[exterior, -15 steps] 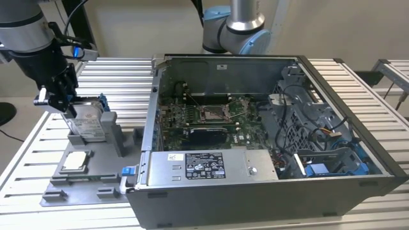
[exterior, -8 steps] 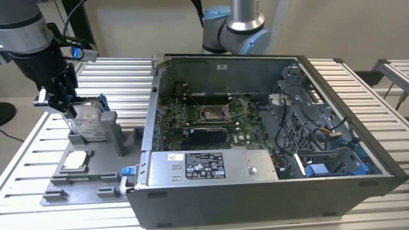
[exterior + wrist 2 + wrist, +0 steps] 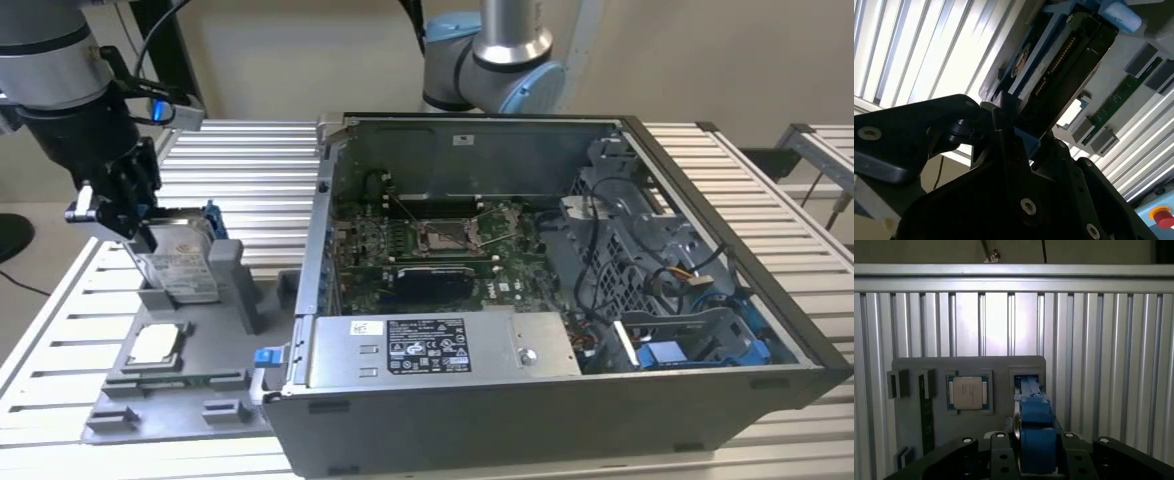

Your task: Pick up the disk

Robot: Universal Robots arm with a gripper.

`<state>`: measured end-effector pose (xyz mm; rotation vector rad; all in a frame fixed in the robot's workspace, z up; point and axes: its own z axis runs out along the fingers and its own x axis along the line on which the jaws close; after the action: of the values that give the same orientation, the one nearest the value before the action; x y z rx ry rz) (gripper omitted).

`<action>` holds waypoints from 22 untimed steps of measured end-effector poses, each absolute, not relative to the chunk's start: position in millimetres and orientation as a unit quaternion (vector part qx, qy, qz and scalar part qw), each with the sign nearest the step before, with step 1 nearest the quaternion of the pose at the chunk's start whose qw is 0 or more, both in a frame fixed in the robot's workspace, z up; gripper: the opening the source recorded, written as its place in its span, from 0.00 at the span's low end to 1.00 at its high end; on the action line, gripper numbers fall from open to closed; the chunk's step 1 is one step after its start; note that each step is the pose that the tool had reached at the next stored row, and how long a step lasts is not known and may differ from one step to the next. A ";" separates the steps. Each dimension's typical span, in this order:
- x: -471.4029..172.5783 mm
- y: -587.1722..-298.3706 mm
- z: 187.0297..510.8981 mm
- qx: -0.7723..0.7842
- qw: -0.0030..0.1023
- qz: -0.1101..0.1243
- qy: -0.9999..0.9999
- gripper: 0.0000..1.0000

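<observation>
Silver metal disk [image 3: 182, 264] edged in blue plastic; matt grey holder [image 3: 220, 346].

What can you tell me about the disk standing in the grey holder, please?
The disk is a silver metal hard drive with a white label and a blue plastic carrier frame round its edges. It stands upright on edge in a slot of the grey holder, at the exterior view's left. The gripper appears to be clamped on its upper edge, with a jaw on either side of the blue frame.
</observation>
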<state>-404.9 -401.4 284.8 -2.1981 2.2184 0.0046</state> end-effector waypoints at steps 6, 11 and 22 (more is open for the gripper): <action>-404.9 -401.2 284.8 -0.703 0.023 0.016 0.710 0.00; -404.9 -401.3 284.8 -0.703 0.023 0.016 0.710 0.00; -404.9 -401.3 288.3 -0.703 0.023 0.016 0.710 0.00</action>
<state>-404.9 -401.3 288.3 -2.1774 2.1986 0.0488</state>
